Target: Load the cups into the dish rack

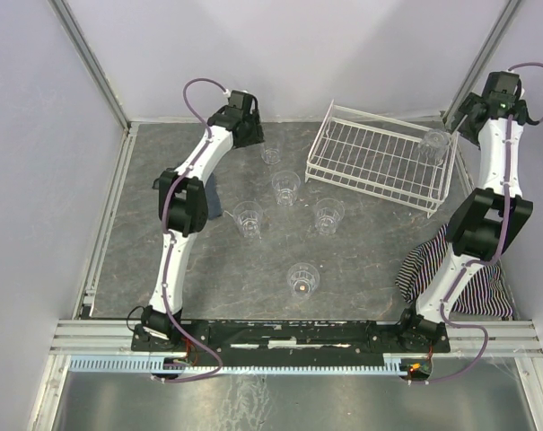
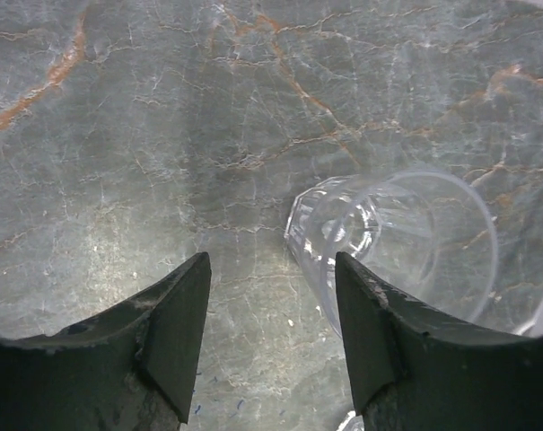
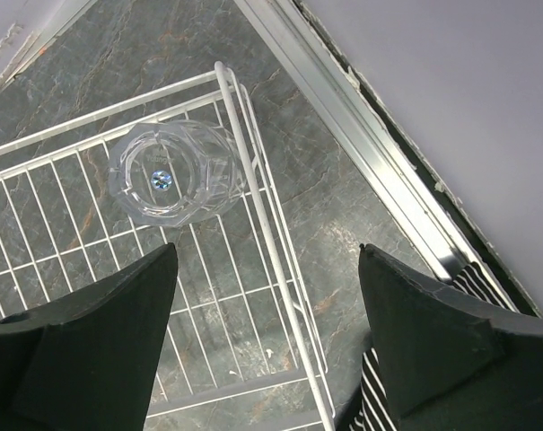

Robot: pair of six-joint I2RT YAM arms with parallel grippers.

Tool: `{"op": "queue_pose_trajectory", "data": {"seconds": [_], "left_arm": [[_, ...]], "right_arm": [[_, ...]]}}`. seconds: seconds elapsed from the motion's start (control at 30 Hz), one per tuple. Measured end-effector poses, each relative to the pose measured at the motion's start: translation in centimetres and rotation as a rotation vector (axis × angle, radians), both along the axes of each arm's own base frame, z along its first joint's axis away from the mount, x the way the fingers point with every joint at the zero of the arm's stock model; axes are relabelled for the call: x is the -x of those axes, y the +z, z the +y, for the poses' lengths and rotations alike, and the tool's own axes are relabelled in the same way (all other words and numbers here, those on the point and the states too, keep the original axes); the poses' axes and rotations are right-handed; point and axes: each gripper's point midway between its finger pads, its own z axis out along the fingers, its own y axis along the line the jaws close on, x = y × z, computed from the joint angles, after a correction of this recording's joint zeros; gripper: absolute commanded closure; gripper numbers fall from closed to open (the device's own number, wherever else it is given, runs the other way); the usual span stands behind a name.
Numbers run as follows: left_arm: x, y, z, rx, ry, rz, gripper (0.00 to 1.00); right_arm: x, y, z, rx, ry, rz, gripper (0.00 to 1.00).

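My left gripper is spread and pinches nothing. One cup stands just beyond a fingertip, off to the side of the gap. Four other cups stand apart on the table. To their right sits the dish rack, with a sixth cup upside down in its far right corner. My right gripper hangs spread above that corner, holding nothing. A striped cloth lies beside that arm.
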Motion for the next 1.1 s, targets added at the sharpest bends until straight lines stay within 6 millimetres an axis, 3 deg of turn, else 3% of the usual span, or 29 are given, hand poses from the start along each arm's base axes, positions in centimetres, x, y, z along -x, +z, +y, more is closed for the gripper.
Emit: {"op": "queue_pose_trajectory", "data": {"seconds": [0.17,0.33,0.5,0.8,0.93,1.0,1.1], "left_arm": [[-0.3,-1.8,0.1,-0.020,0.003,0.019,0.43],[-0.3,-2.8,0.2,-0.028,0.003,0.036,0.75],[-0.5,-2.7,0.0,-0.022,-0.001,0.031,0.97],[0.4,-2.6,-0.5,0.041,-0.035,0.064,0.97],[2.9,-1.3,-0.1,0.137,-0.038,0.117,0.97],[4.1,0.6,0.7,0.189,-0.022,0.121,0.97],[4.6,5.3,1.5,0.272,-0.012,0.066,0.97]], "right_arm": [[0.0,-0.1,0.1,-0.007,0.002,-0.003,0.12],[0.2,0.3,0.2,-0.014,-0.001,-0.013,0.12],[0.4,0.8,0.5,-0.023,-0.002,-0.028,0.13],[0.7,3.4,1.2,-0.030,0.018,-0.091,0.13],[-0.6,5.9,3.0,-0.084,0.081,-0.184,0.13],[-1.5,7.0,4.6,-0.126,0.136,-0.237,0.13],[-2.9,8.2,7.9,-0.190,0.242,-0.306,0.12]]}}
